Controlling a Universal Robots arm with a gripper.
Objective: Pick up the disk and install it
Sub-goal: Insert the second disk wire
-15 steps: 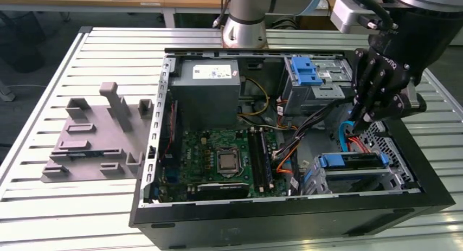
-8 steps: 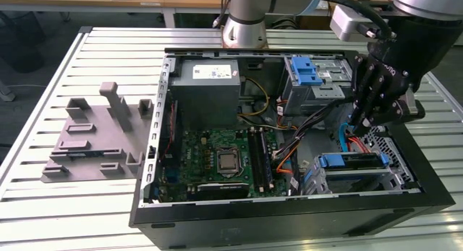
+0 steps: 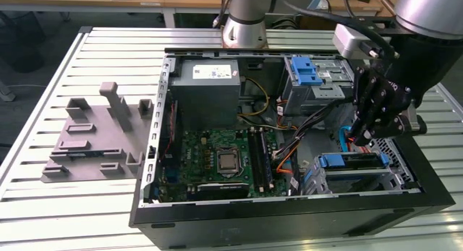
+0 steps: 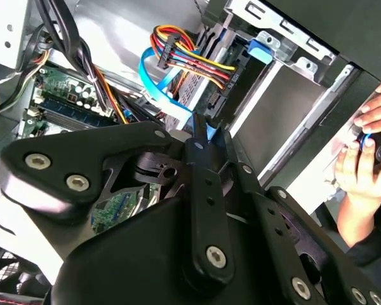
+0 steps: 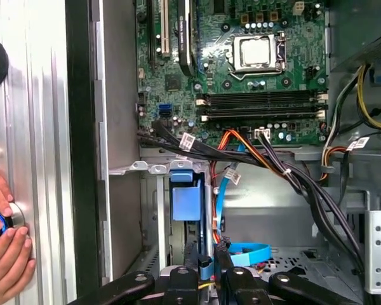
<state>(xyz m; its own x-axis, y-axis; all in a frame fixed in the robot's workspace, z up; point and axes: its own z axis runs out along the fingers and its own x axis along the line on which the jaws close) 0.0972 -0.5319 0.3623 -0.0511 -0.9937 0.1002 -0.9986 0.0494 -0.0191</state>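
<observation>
Inside the case (image 3: 289, 207) — one gripper (image 3: 376, 107) | fingers part open

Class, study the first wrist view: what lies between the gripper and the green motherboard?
In the first wrist view, a bundle of black and orange cables crosses between the gripper and the motherboard. A blue flat cable lies nearer the gripper.

My arm (image 3: 250, 15) is a silver-grey tube with a black wrist section, and black cables run along it. My gripper (image 3: 376, 118) is black, built of linked bars pinned with round silver screws (image 4: 216, 257) that catch the light.
</observation>
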